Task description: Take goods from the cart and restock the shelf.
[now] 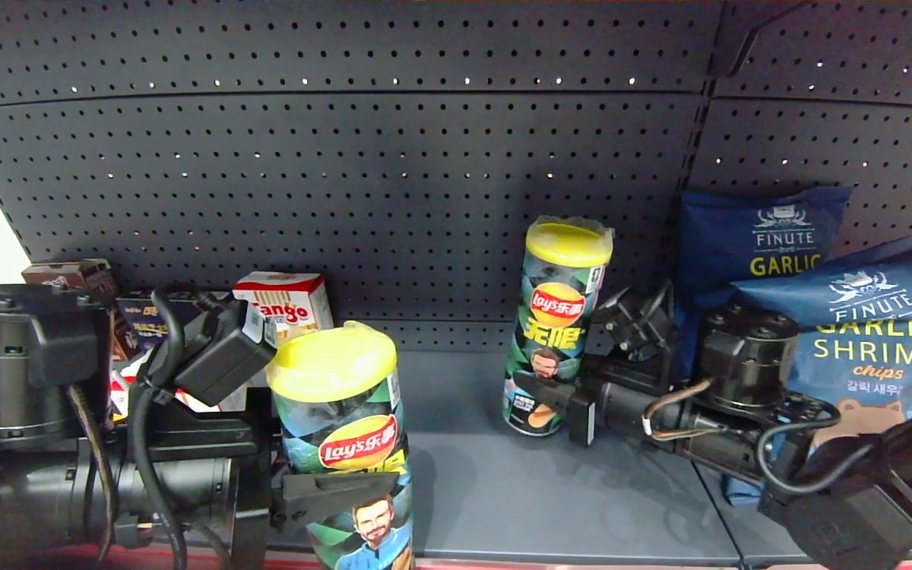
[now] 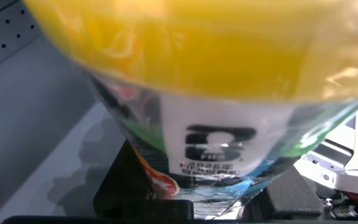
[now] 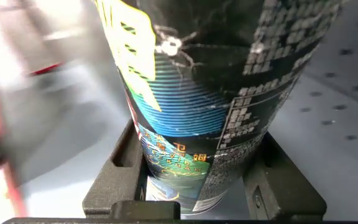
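Left gripper [image 1: 341, 492] pinches near can [image 1: 345, 431], right gripper [image 1: 545, 396] pinches far can [image 1: 559, 317] low down (likely light, slick, crushable); we'd squeeze gently.

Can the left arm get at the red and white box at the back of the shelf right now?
Probably not: the left gripper is shut on a yellow-lidded chip can, and the red and white box sits behind that arm's wrist.

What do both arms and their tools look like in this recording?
Both arms are matte black with chunky cylindrical joints. Left tool and right tool have flat black fingers. Black cables loop along each arm; the right also has a copper-coloured wire.
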{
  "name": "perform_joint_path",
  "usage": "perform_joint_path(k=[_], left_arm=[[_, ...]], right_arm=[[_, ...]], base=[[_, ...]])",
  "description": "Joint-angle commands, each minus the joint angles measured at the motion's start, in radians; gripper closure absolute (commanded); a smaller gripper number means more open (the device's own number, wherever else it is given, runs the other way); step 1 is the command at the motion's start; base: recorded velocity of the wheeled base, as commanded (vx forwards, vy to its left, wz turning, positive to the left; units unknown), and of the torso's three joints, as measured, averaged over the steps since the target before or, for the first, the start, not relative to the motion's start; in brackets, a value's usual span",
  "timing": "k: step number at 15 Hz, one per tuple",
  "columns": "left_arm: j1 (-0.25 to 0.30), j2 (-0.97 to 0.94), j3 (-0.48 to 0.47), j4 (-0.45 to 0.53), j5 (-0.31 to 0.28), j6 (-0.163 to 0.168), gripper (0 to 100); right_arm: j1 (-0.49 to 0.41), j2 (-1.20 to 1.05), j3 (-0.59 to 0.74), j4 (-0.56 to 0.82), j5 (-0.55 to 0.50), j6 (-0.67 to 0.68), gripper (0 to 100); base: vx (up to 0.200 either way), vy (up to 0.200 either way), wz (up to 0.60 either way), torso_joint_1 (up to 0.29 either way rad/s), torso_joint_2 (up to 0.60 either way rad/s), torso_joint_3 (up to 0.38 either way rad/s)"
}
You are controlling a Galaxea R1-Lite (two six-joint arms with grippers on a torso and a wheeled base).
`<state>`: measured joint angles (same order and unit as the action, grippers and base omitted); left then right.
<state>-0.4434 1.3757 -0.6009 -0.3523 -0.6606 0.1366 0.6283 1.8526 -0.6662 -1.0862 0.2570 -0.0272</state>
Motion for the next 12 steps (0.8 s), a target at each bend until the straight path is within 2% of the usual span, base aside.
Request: perform_joint_path(k=[1, 4, 12], left_arm=[[-0.003, -0.003, 0.004, 0.000, 0.003, 0.000, 100], [-0.003, -0.003, 0.006, 0.000, 0.006, 0.001, 100], [0.000, -0.006, 0.009, 0.001, 0.013, 0.000, 100]], right_arm=[[0.045, -0.095, 0.073, -0.003, 0.001, -0.002, 100], [0.088, -0.125, 0.152, -0.009, 0.002, -0.002, 100], [0.091, -0.107, 0.280, -0.092, 0.007, -0.005, 100]], base=[[0.000, 0.000, 0.00, 0.000, 0.00, 0.000], [0.000, 0.000, 0.00, 0.000, 0.00, 0.000], [0.000, 0.000, 0.00, 0.000, 0.00, 0.000]])
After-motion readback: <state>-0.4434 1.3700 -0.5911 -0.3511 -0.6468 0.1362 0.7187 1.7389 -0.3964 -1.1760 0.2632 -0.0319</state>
